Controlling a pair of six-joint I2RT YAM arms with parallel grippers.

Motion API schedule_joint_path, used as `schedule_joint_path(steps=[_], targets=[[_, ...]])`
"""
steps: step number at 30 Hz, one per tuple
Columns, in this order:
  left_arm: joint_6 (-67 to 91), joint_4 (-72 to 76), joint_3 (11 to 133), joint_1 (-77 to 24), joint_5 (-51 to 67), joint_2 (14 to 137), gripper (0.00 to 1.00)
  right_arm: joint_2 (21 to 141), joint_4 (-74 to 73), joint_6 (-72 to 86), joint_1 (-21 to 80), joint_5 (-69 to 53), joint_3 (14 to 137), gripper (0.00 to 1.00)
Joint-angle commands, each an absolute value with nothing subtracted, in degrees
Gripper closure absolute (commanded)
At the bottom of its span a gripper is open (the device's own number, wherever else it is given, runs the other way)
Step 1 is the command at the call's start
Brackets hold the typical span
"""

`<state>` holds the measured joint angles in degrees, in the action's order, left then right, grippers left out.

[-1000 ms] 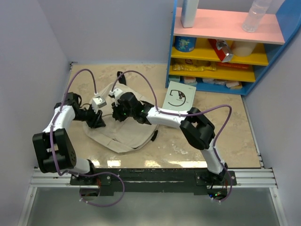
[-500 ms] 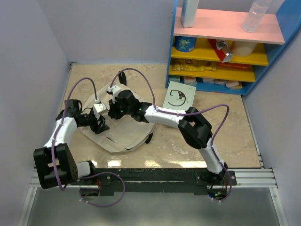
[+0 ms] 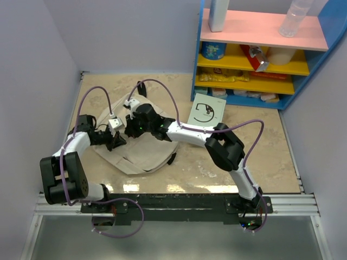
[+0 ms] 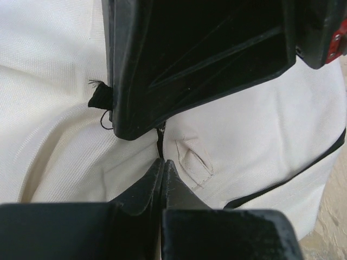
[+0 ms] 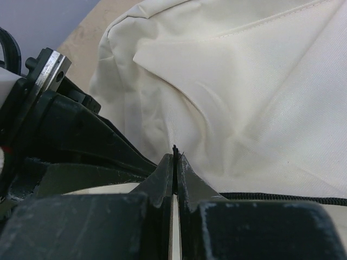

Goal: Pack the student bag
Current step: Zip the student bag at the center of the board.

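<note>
The beige, black-trimmed student bag lies flat and rumpled, left of centre.

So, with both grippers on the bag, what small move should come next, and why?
Probably hold the left gripper still and draw the right gripper slowly away from it. Both are shut on the student bag at its dark seam, close together, and the bag lies flat with no opening showing.

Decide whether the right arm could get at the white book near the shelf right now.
Probably, but not right away. The white book lies flat and uncovered just beyond the right arm's forearm. The right gripper is shut, apparently pinching the backpack, so it would need to let go first.
</note>
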<state>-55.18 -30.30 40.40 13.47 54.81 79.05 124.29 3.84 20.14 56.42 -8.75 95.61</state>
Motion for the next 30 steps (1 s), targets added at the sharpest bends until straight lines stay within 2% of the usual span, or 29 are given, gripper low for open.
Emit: schedule_joint_path(steps=[1,13,19,21,22,23,25,27,30], targets=[[-58.1,-29.8,40.7,13.4,57.7,79.2,1.0,120.7,9.6,21.7,56.1,-10.7,96.7,1.0],[-64.4,-35.2,39.7,14.9,55.5,75.1,1.0,124.5,2.5,14.8,50.2,-4.8,103.3,1.0],[-65.0,-37.2,42.1,15.2,56.2,76.4,1.0,124.1,5.5,17.9,49.9,-7.3,100.6,1.0],[-64.3,-36.5,42.4,15.3,57.2,76.7,0.9,124.0,7.3,18.9,50.0,-7.8,99.2,1.0],[-62.8,-35.9,42.5,15.1,58.1,76.8,0.76,124.1,7.6,19.5,50.0,-7.9,99.1,1.0],[-62.5,-35.5,42.6,15.1,58.7,77.2,0.69,124.2,7.6,19.7,50.0,-8.2,98.9,1.0],[-62.1,-35.0,43.0,15.1,60.5,78.1,0.59,124.1,8.1,20.0,50.0,-8.3,98.4,1.0],[-62.7,-35.4,43.7,15.1,62.0,79.3,0.53,123.7,8.4,20.2,50.0,-8.3,98.3,1.0],[-62.8,-35.6,45.3,15.0,63.5,82.3,0.52,123.3,8.5,20.4,50.0,-9.0,98.3,1.0]])
